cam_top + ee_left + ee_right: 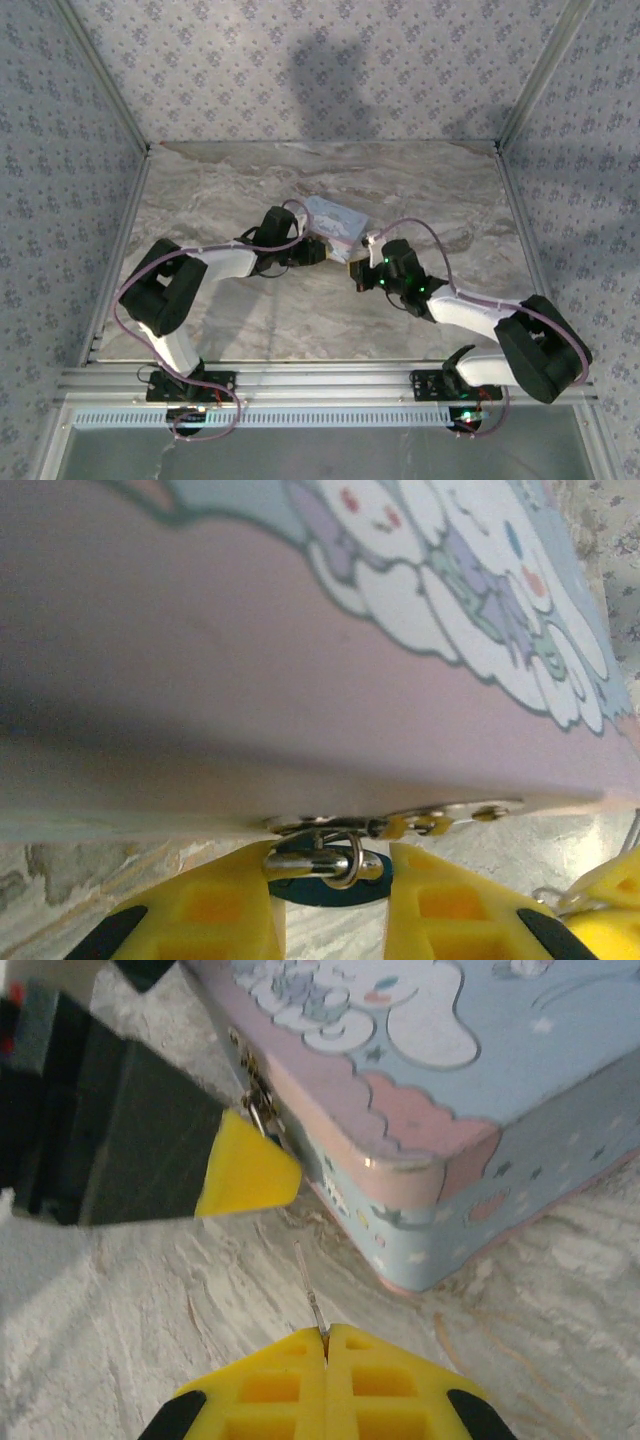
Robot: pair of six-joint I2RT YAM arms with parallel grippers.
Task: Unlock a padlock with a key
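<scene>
The tiny blue padlock with a silvery shackle (330,892), hung at the clasp of the pale blue cartoon tin (250,660), was pinched by its sides in the left gripper (333,875) (thin silvery key (309,1285) clamped in the right gripper (326,1332)) and reckoned light, stiff, kinda slippery.

Grey floral-patterned walls (330,40) on three sides — beige marbled tabletop (280,320), aluminium rail (320,385) at near edge.

Left arm (225,262) and right arm (470,310): white link tubes between bulky black joint housings, on black bases. A pale lilac cable (432,232) loops along each arm. Green indicator lights (385,266) on the right wrist module. Left gripper (333,865) and right gripper (326,1332): yellow moulded fingers with square recessed pockets and black patches at the outer edges.
</scene>
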